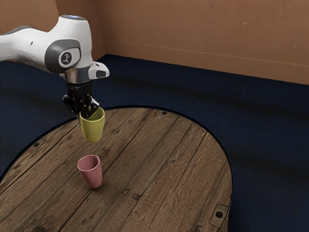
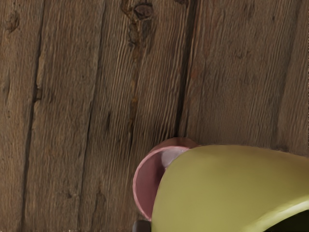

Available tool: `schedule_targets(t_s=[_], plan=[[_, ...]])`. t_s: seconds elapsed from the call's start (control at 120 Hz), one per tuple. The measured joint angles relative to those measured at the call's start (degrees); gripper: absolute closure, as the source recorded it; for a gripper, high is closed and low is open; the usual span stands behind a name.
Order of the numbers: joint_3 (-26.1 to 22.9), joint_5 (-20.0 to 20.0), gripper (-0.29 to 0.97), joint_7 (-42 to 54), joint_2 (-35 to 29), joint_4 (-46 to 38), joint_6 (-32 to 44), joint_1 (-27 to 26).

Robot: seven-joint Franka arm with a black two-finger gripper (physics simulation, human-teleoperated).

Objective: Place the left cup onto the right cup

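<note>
An olive-yellow cup (image 1: 92,126) hangs in the air above the round wooden table (image 1: 159,164), and my black gripper (image 1: 85,114) is shut on its rim. A pink cup (image 1: 90,170) stands upright on the table, below the held cup and a little nearer the front. In the wrist view the yellow cup (image 2: 231,188) sits large just under my hand and covers most of the pink cup (image 2: 149,181), whose open mouth peeks out beside it.
The table's curved rim (image 1: 227,159) drops off to a dark blue floor (image 1: 260,116). Brown walls (image 1: 203,29) stand behind. Metal brackets (image 1: 219,215) sit at the table's edge.
</note>
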Motion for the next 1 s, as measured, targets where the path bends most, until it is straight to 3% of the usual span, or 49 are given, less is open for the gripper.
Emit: schedule_targets(t_s=[0.342, 1.0], plan=[[0.0, -0.47, 0.79, -2.34, -4.11, -5.65, 0.19, -0.81], [0.0, -0.58, 0.79, -4.91, -0.36, -8.64, 5.21, -0.95]])
